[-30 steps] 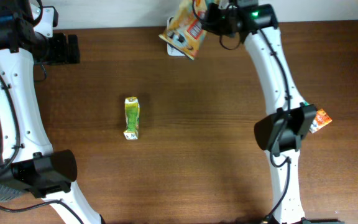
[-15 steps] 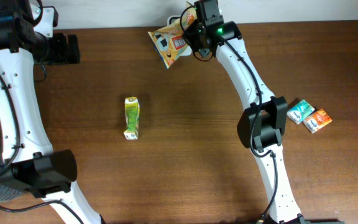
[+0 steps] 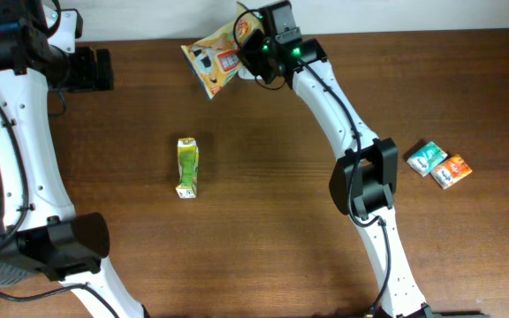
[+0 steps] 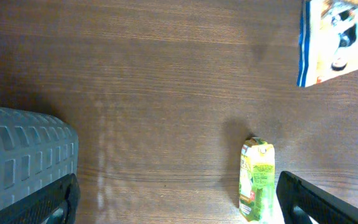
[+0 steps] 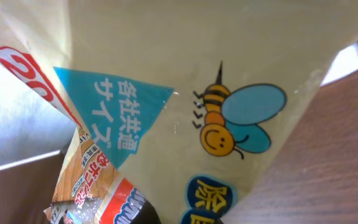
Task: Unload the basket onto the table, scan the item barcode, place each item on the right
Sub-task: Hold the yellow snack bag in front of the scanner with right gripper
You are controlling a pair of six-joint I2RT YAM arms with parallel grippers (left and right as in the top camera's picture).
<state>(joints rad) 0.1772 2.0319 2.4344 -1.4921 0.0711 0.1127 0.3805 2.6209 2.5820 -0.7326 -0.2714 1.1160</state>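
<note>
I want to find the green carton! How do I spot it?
Look at the brown wooden table. Left of its middle, a small carton lies alone on its side. It is green and yellow, unlike the teal box and orange box far right.

Dark wooden table [image 3: 263, 221], green carton [image 3: 187, 166] lying flat, teal box [image 3: 424, 159] beside orange box [image 3: 452, 170]

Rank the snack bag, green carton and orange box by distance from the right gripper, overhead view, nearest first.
1. Snack bag, held by the right gripper.
2. Green carton, left of centre.
3. Orange box, far right.
</note>
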